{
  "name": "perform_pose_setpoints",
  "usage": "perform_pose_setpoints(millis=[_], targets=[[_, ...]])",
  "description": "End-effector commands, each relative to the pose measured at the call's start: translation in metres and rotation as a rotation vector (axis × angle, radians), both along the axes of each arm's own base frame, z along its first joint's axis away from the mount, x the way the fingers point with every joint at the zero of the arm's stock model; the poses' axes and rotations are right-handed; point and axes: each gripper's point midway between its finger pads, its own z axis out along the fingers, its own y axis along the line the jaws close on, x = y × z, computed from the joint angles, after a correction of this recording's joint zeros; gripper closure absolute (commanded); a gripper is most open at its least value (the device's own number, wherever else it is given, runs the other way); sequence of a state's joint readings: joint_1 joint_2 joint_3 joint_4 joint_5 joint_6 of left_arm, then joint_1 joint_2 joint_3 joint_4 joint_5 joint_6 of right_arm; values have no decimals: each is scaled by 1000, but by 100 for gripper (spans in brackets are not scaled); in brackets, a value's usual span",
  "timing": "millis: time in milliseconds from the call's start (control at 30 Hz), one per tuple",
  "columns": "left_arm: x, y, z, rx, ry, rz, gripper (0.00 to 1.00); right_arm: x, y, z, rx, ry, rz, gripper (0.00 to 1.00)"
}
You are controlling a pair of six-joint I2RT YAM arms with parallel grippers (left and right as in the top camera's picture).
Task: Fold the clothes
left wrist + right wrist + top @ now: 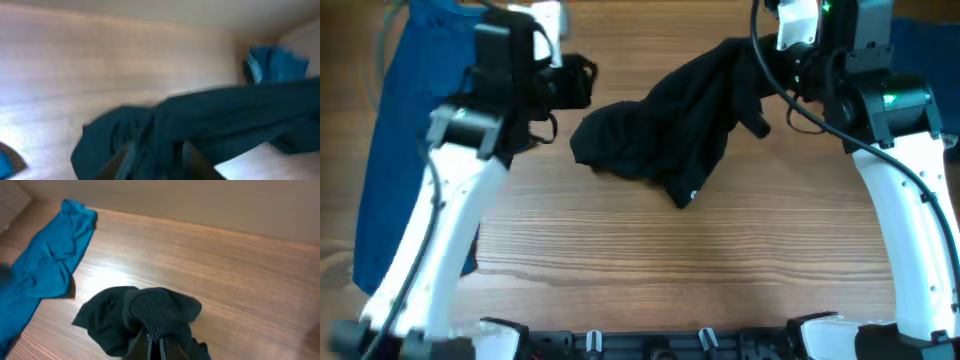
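Black garment [155, 307] pinched in right jaws; left jaws blurred, state unclear; blue T-shirt [45, 265] on desk [225, 270].

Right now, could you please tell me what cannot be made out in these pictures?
Left wrist view: motion blur hides whether the left gripper holds the black garment.
Overhead: the blue T-shirt is partly covered by the left arm and cut off by the top edge.
Overhead: the garment's white logo is too small to read.
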State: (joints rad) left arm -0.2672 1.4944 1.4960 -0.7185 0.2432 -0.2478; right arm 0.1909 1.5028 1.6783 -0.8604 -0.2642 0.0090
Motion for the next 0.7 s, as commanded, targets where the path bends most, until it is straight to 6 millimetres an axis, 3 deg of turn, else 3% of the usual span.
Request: perform_pose_setpoints(millis=[0, 200, 367, 567, 633, 667], targets=[[3, -20, -55, 54, 124, -143, 63, -3, -4, 19, -14, -50, -9, 96], [4, -25, -137, 174, 270, -306, 39, -4, -5, 17, -15, -39, -9, 96], [7, -24, -187, 209, 367, -326, 39, -5, -5, 17, -13, -38, -11, 96], [10, -22, -218, 235, 412, -340, 61, -4, -5, 17, -13, -40, -11, 96], [12, -22, -220, 236, 410, -339, 79, -4, -5, 17, -13, -40, -11, 96], [14, -22, -220, 243, 400, -333, 96, -4, -5, 17, -13, -40, -11, 96]])
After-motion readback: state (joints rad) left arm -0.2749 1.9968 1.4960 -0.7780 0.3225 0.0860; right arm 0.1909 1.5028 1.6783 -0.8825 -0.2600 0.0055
